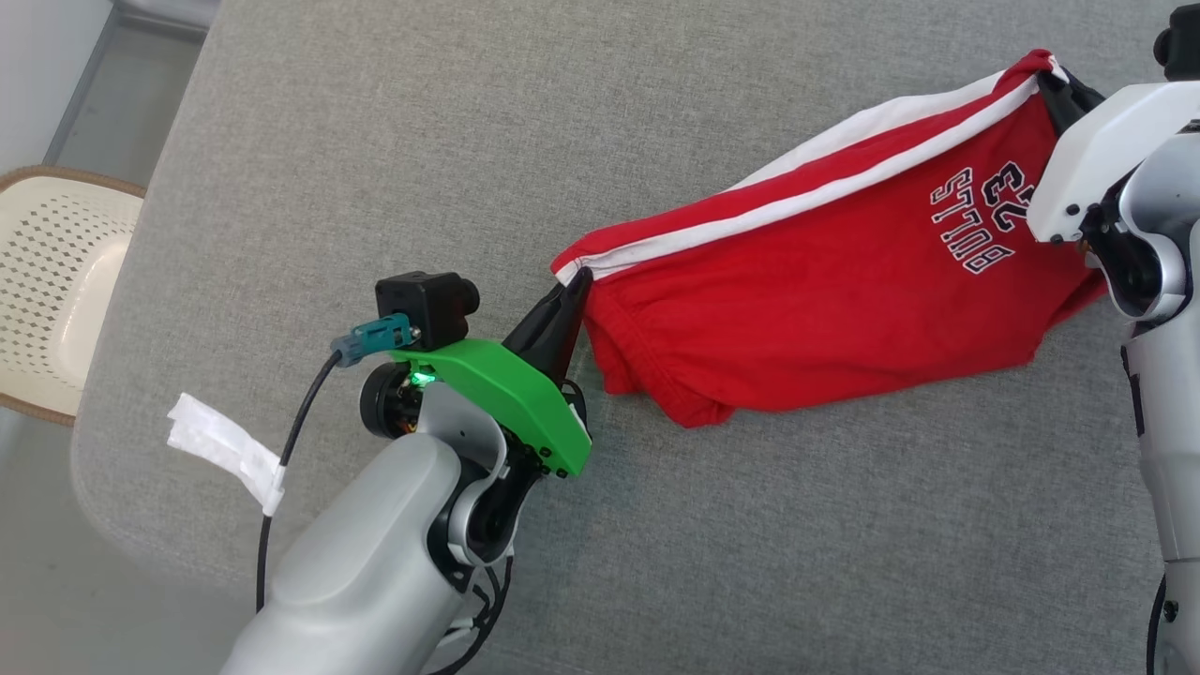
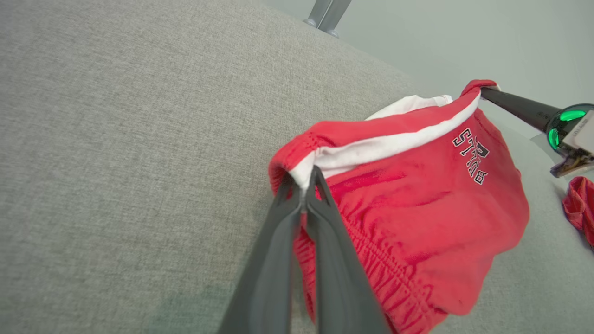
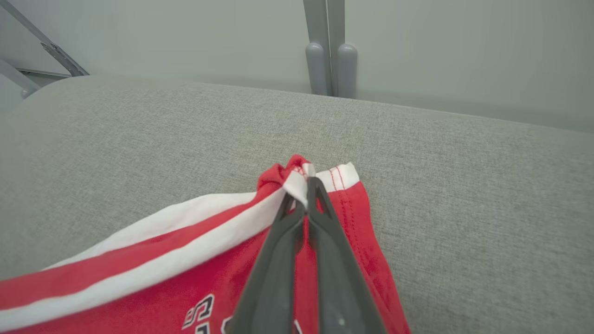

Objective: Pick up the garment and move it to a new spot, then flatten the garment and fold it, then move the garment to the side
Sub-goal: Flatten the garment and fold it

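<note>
The garment [image 1: 825,272] is a pair of red shorts with white side stripes and white lettering, stretched between my two grippers above the grey cushion. My left gripper [image 1: 577,281] is shut on the corner at the elastic-waist end, and the left wrist view shows its tips [image 2: 307,183] pinching the red and white edge of the garment [image 2: 417,185]. My right gripper [image 1: 1048,82] is shut on the opposite corner at the upper right; in the right wrist view its tips [image 3: 306,190] clamp the striped hem of the garment [image 3: 185,250]. The cloth sags between the two grips.
The grey fabric cushion [image 1: 562,141] spreads under everything, with its rounded edge at the left. A cream perforated basket [image 1: 56,281] stands off the left side. Grey metal legs [image 3: 329,51] rise behind the far edge. Another red cloth [image 2: 580,208] lies at the left wrist view's right margin.
</note>
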